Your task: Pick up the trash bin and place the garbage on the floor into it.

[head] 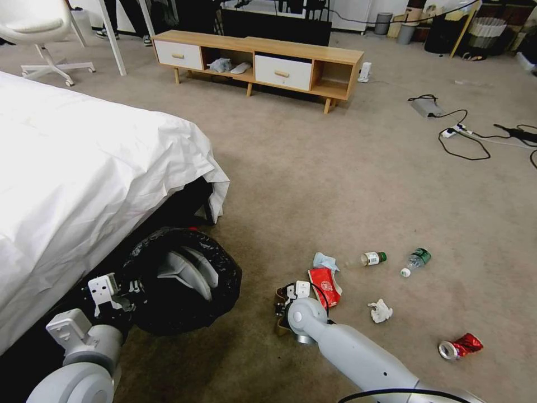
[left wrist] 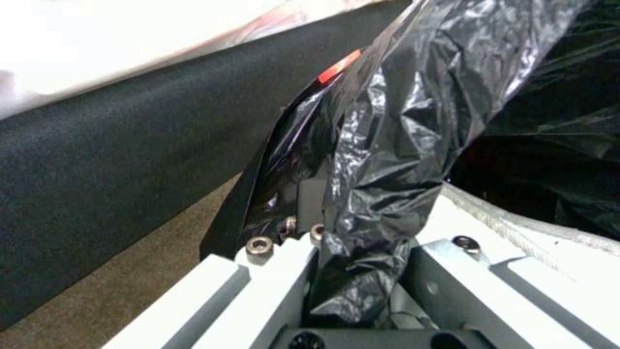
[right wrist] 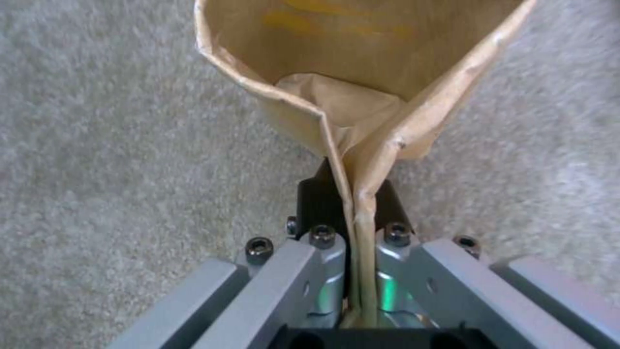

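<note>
Left pincer (left wrist: 362, 271) clamped on trash bin (head: 179, 280) liner rim; bin tilted beside bed (head: 84, 184), mouth facing right pincer. Right pincer (right wrist: 358, 232) closed on brown paper bag (right wrist: 362, 72), low over floor (head: 335, 184), just right of bin. Remaining garbage beyond right pincer, away from bin.

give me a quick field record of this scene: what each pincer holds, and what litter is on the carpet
left pincer: shut on the black plastic liner of the small round trash bin, beside the white-sheeted bed
right pincer: shut on the brown paper bag, low over the beige carpet
loose litter: red wrapper, white tissue, crushed red can, two bottles
</note>
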